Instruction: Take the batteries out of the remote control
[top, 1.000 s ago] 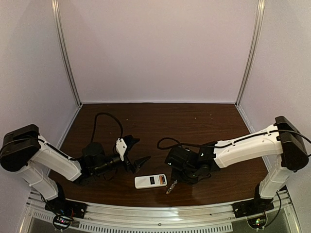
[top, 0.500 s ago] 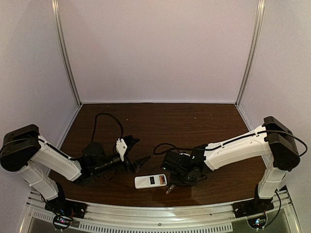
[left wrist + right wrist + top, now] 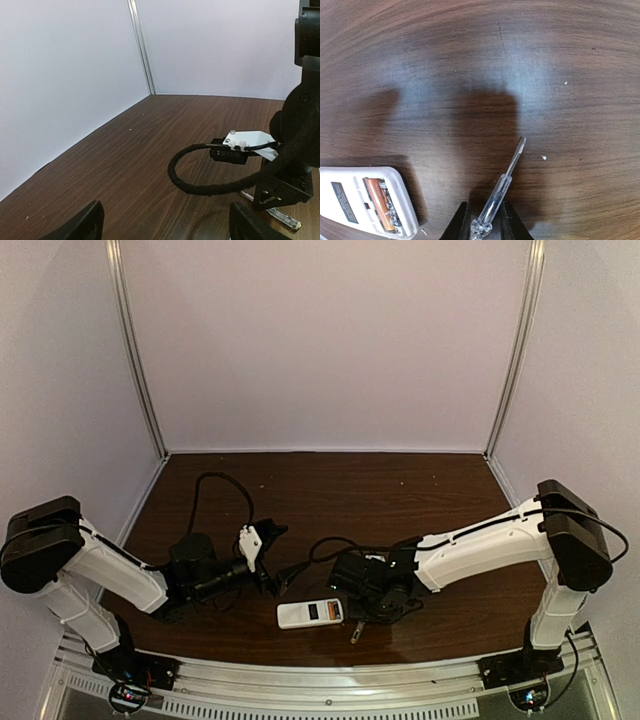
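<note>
The white remote control (image 3: 303,615) lies back-up near the front edge, its recess open with an orange battery (image 3: 333,611) inside. The right wrist view has the remote control (image 3: 342,197) at lower left, the orange battery (image 3: 379,201) lying in its bay. My right gripper (image 3: 362,617) hovers low just right of the remote. In its wrist view the right gripper (image 3: 485,214) has its fingers part open on both sides of a clear-handled screwdriver (image 3: 507,175), whose tip rests on the wood. My left gripper (image 3: 283,552) stands open behind the remote, empty, with its fingers (image 3: 80,226) wide apart.
The screwdriver (image 3: 357,632) pokes toward the front rail (image 3: 320,680). A black cable loop (image 3: 200,186) from the right arm hangs over the wood ahead of the left gripper. Pale walls enclose the brown table (image 3: 330,490) on three sides.
My right arm came down and its jaws narrowed around the screwdriver handle. The left arm stayed still and open.
</note>
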